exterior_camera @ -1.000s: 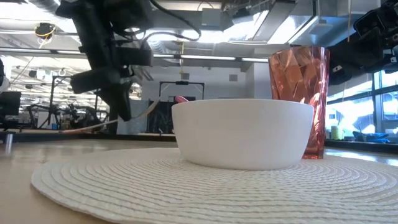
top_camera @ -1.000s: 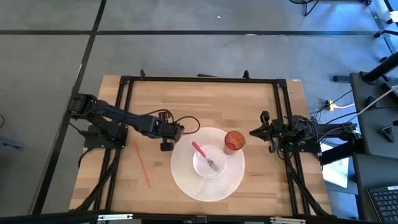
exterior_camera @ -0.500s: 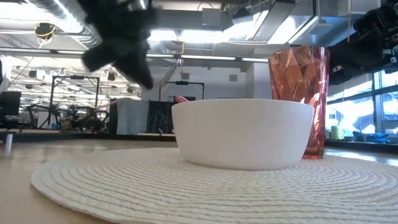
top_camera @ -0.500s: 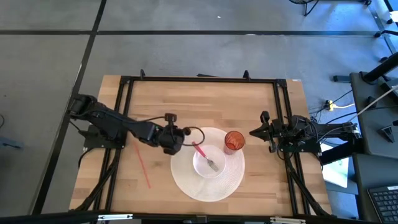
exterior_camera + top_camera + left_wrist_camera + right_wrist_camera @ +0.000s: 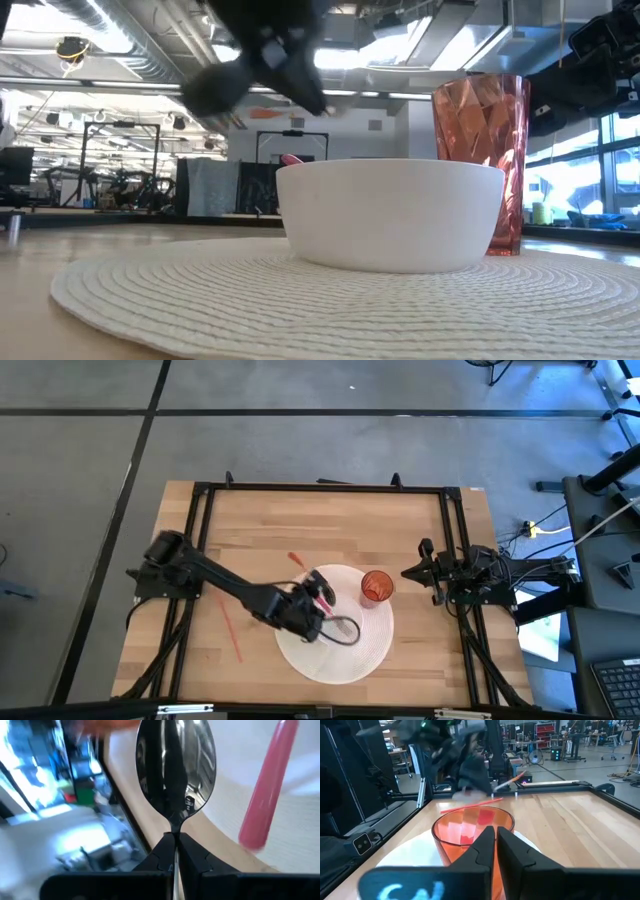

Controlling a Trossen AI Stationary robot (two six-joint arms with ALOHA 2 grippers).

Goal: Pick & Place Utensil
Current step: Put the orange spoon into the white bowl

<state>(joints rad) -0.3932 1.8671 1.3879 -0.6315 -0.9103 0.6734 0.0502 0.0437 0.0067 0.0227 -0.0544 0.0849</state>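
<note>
My left gripper [image 5: 318, 600] is over the left rim of the white bowl [image 5: 338, 624], which stands on the round white placemat [image 5: 300, 655]. It is shut on a metal spoon [image 5: 175, 767]. A fork with a pink handle [image 5: 267, 790] lies in the bowl. A red faceted cup [image 5: 376, 586] stands on the mat's far right part. My right gripper [image 5: 408, 574] waits right of the cup, shut and empty; its fingers also show in the right wrist view [image 5: 496, 837]. A short orange-red piece [image 5: 297, 560] shows just far of my left gripper; what it is I cannot tell. My left gripper pinches the spoon's neck [image 5: 175, 827], just behind its bowl, between the two fingertips. The spoon sticks straight out past the fingers, in line with them, its hollow toward the wrist camera. It is lifted clear, above the white bowl's rim [image 5: 300, 168].
A thin red straw [image 5: 229, 623] lies on the wood left of the mat. A black frame [image 5: 320, 488] runs round the table's edges. Bare wood shows far of the mat and at the near left.
My left gripper has gone toward the table's right edge, from the wood beside the placemat to over the bowl's left rim, staying shut. In the low view it now stands higher than a second ago.
</note>
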